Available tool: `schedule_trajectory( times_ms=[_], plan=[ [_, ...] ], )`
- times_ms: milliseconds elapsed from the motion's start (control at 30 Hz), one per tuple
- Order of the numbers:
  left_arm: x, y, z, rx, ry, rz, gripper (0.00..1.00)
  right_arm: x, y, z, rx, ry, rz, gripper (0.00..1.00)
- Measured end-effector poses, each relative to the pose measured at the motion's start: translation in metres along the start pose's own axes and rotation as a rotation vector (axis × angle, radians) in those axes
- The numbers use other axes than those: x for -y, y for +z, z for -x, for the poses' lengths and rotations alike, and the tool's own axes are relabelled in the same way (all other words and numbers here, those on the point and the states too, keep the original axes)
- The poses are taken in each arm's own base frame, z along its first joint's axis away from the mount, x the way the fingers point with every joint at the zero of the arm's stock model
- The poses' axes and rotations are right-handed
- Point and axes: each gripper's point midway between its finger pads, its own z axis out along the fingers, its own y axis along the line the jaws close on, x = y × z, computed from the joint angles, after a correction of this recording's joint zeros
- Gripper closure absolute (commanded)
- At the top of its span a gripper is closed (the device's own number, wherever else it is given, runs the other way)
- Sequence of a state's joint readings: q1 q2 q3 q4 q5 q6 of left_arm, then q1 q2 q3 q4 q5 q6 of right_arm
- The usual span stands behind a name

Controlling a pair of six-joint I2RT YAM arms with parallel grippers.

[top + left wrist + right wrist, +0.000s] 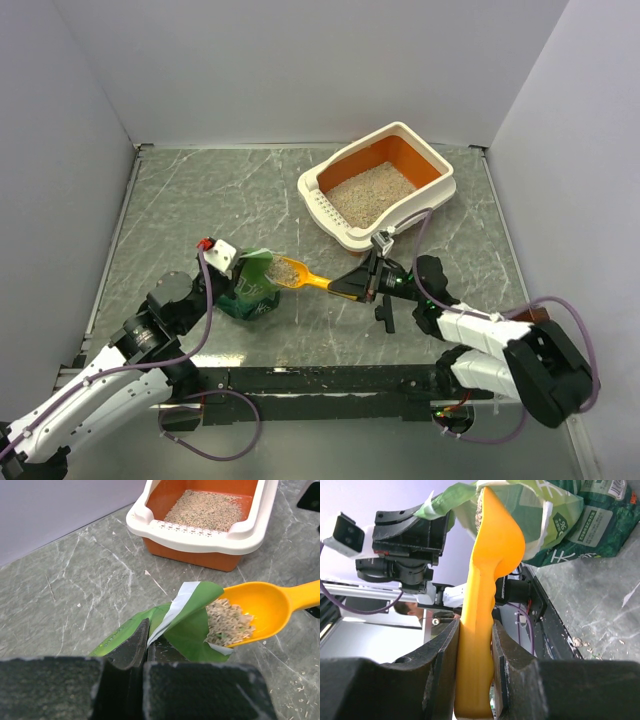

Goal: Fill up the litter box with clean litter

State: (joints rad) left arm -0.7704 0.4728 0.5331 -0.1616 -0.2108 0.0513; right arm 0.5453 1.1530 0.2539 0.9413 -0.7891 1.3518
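The litter box [330, 215] stands at the back right, cream outside and orange inside, with beige clean litter [372, 192] covering its floor. In the left wrist view its slotted rim [195, 530] faces me, and litter [205, 510] lies behind it. My left gripper [148, 635] is shut on the top edge of a green bag [185, 625]. My right gripper [475, 625] is shut on the handle of a yellow-orange scoop [492, 565]. The scoop's bowl [265, 605] sits at the bag's mouth, holding a heap of litter [227, 622].
The green bag [250, 295] stands left of centre on the grey marbled table. Loose granules [295, 695] lie scattered on the table near the bag. White walls close the table on three sides. A black rail [320, 380] runs along the near edge.
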Motion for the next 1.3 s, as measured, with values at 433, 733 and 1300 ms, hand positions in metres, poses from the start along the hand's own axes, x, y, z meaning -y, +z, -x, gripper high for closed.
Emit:
schedule_trajectory(
  times_ms=[433, 733, 1300],
  plan=[
    [-0.008, -0.005, 0.006, 0.027, -0.007, 0.042, 0.99, -0.003, -0.029, -0.007, 0.07, -0.034, -0.051, 1.0],
    [-0.015, -0.008, 0.008, 0.04, -0.011, 0.076, 0.99, -0.009, -0.041, -0.01, 0.125, -0.008, -0.061, 1.0],
    [-0.016, -0.01, 0.01, 0.047, -0.014, 0.082, 0.99, -0.019, -0.044, 0.026, 0.331, 0.117, -0.104, 1.0]
  ],
)
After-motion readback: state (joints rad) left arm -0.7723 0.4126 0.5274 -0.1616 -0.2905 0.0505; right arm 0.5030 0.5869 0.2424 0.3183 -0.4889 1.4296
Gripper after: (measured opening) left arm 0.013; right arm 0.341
